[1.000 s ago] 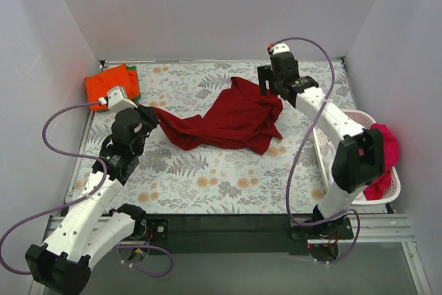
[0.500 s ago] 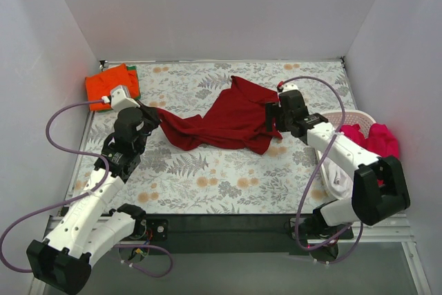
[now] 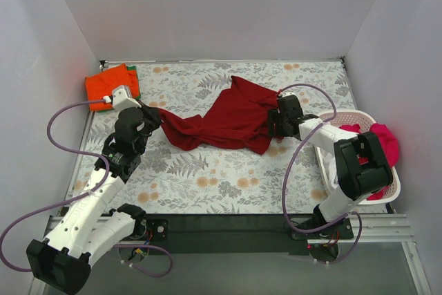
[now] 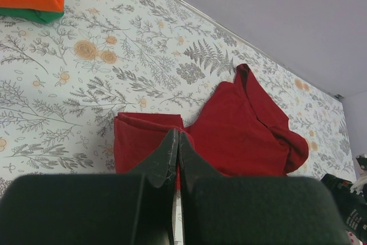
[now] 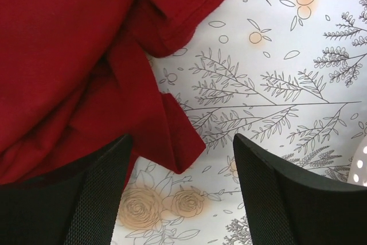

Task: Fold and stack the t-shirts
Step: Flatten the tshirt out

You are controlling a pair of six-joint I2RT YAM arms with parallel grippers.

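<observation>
While left end effector [image 4: 176,137] pinches crimson t-shirt [image 3: 231,121], right one [image 5: 181,144] gapes.

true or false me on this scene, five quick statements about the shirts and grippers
1. The left gripper is shut on one end of the crimson t-shirt. True.
2. The right gripper is clamped on the same shirt. False: its jaws stand open over the shirt's corner and hold nothing.
3. The orange t-shirt lies on top of the green t-shirt. True.
4. The crimson t-shirt is neatly folded. False: it lies crumpled and stretched across the table.
5. The pink t-shirt lies flat on the table. False: it sits in the basket at the right.
</observation>
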